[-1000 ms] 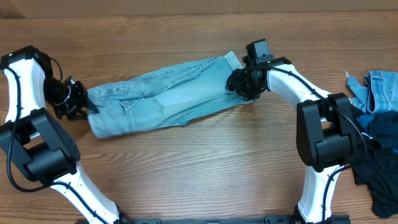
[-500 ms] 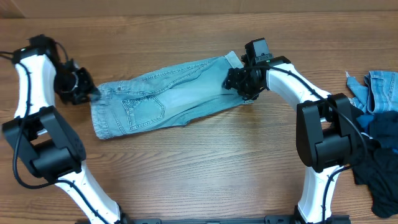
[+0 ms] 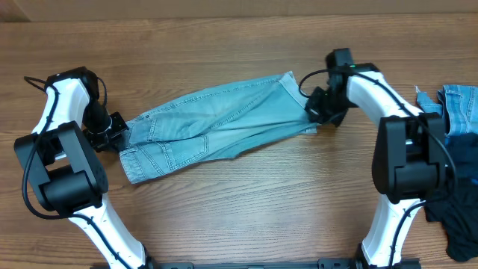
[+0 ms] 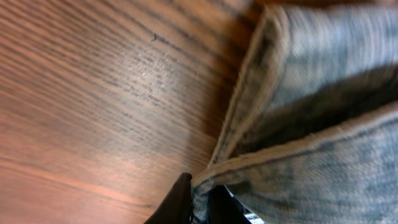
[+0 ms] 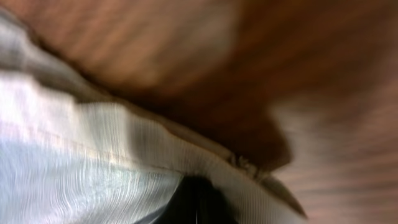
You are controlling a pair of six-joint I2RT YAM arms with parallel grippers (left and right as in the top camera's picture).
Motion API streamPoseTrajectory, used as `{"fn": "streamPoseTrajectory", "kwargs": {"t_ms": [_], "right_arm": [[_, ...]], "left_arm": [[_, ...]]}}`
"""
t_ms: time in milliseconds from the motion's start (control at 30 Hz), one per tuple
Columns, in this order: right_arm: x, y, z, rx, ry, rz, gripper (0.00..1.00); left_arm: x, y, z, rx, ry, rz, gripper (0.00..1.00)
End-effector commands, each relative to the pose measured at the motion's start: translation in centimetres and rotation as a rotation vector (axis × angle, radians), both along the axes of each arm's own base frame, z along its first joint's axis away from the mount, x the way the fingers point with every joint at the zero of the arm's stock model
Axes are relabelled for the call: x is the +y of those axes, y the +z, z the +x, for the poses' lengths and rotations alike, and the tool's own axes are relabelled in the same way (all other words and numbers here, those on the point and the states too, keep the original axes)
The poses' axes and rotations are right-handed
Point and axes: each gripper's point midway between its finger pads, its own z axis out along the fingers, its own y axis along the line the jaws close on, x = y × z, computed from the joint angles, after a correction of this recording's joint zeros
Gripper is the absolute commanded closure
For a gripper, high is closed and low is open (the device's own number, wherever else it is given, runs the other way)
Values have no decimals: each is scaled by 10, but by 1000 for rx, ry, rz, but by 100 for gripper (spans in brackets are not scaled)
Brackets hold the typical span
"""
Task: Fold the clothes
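Light blue jeans (image 3: pixel 216 123), folded lengthwise, lie stretched across the middle of the wooden table. My left gripper (image 3: pixel 118 136) is shut on the waistband end at the left; the left wrist view shows the denim hem (image 4: pixel 292 146) pinched between my fingers (image 4: pixel 199 199). My right gripper (image 3: pixel 317 112) is shut on the leg-hem end at the right; the right wrist view shows pale denim (image 5: pixel 81 155) over my dark fingers (image 5: pixel 199 199). The jeans lie on the table between both grippers.
A pile of other clothes sits at the right table edge: blue denim pieces (image 3: pixel 455 104) and dark navy garments (image 3: pixel 455 202). Bare wood lies in front of and behind the jeans.
Both grippers have moved right with the jeans. The left end dropped toward the front and the whole garment shifted right and pulled straighter.
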Motion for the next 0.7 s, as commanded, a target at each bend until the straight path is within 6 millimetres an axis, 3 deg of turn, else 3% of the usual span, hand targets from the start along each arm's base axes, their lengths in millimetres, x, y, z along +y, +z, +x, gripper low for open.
{"fn": "streamPoseTrajectory", "kwargs": {"t_ms": [0, 33, 67, 133, 167, 233, 267, 300, 400, 433, 567, 600, 667], "right_arm": [[-74, -12, -16, 73, -112, -199, 96], [-76, -11, -14, 65, -109, -200, 96], [-76, -4, -9, 33, -91, -199, 96], [-76, 14, 1, -20, -97, -198, 96], [-69, 39, 13, -101, -80, -170, 91], [-46, 65, 28, -220, 32, -85, 77], [-27, 78, 36, -291, 127, -30, 68], [-4, 88, 42, -364, 251, 25, 66], [40, 95, 47, -474, 483, 65, 65], [55, 98, 49, -511, 560, 59, 48], [63, 96, 50, -519, 575, 53, 25], [63, 91, 50, -507, 574, 55, 21], [63, 77, 48, -473, 574, 61, 21]], "left_arm": [[16, 12, 20, -117, 46, -26, 87], [12, 18, 32, -163, 46, -58, 80], [7, 41, 58, -266, 31, -107, 72], [4, 79, 87, -387, 4, -146, 63], [-1, 120, 111, -507, -35, -168, 53], [-8, 160, 124, -588, -81, -165, 46], [-15, 177, 123, -604, -122, -162, 45], [-24, 185, 118, -592, -167, -163, 46], [-35, 171, 100, -451, -288, -42, 57], [-45, 163, 96, -397, -341, 6, 57], [-83, 142, 91, -306, -530, 90, 57], [-96, 140, 90, -295, -570, 100, 69], [-118, 154, 94, -343, -591, 162, 76]]}}
